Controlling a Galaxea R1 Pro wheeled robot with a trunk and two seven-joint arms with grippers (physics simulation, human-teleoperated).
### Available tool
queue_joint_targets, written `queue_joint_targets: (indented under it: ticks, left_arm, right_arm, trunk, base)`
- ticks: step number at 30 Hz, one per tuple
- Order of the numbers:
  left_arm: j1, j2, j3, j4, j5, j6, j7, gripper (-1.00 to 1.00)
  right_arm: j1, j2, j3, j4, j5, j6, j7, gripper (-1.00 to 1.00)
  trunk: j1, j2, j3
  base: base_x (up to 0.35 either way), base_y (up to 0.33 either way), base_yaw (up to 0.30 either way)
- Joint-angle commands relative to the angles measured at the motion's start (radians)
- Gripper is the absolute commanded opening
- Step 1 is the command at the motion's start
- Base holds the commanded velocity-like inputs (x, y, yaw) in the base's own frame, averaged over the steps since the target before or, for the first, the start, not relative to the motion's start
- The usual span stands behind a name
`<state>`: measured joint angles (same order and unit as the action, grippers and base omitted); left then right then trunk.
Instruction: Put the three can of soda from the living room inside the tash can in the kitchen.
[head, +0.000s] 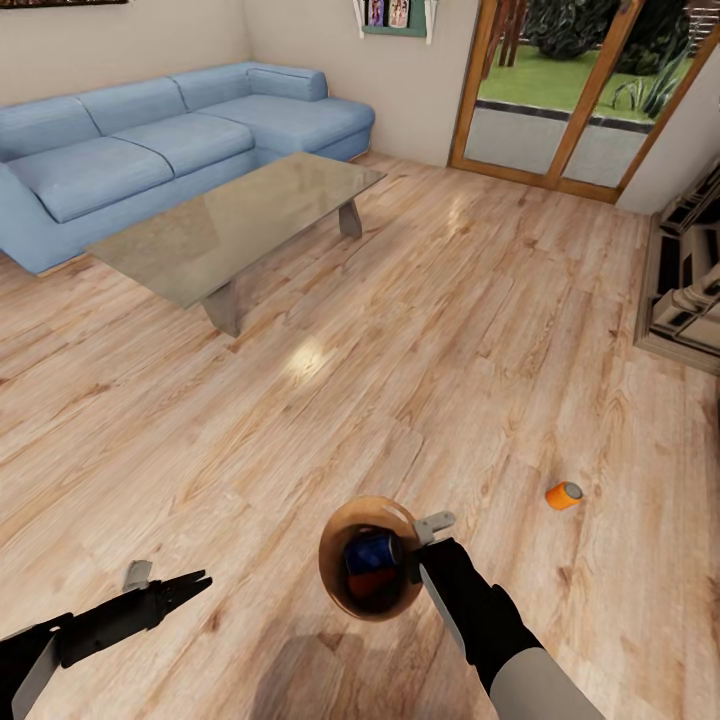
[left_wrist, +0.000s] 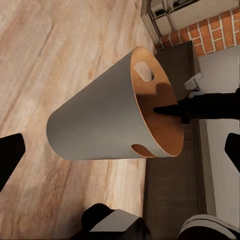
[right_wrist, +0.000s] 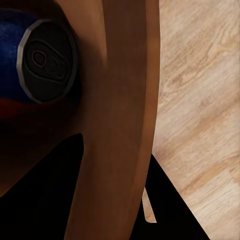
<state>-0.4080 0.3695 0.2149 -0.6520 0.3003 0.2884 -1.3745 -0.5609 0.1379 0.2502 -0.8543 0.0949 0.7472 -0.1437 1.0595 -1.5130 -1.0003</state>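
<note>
The room was evenly and brightly lit, daylight entering through the glass doors (head: 560, 90) at the upper right of the head view. A pale glare patch lay on the plank floor (head: 310, 355) near the frame's centre, and the glass table (head: 235, 225) carried a soft sheen. Shadows were faint and diffuse; a dim grey one sat at the bottom centre. The render was slightly soft, with blocky compression. In the right wrist view, the bin's brown inside (right_wrist: 117, 125) was dark and shadowed.
</note>
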Motion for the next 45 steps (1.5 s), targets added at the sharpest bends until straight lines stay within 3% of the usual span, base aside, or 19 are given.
queue_joint_targets:
  ticks: [1, 45]
  left_arm:
    - [0.000, -0.001, 0.000, 0.000, 0.000, 0.000, 0.003, 1.00]
    - [0.000, -0.003, 0.000, 0.001, 0.000, 0.000, 0.008, 1.00]
  right_arm:
    - [0.000, 0.000, 0.000, 0.000, -0.009, -0.001, 0.001, -1.00]
    - [0.001, 0.000, 0.000, 0.000, -0.009, -0.002, 0.001, -1.00]
  trunk:
    - [0.000, 0.000, 0.002]
    - [0.000, 0.000, 0.073]
  base:
    - [0.000, 0.000, 0.000]
    - [0.000, 0.000, 0.000]
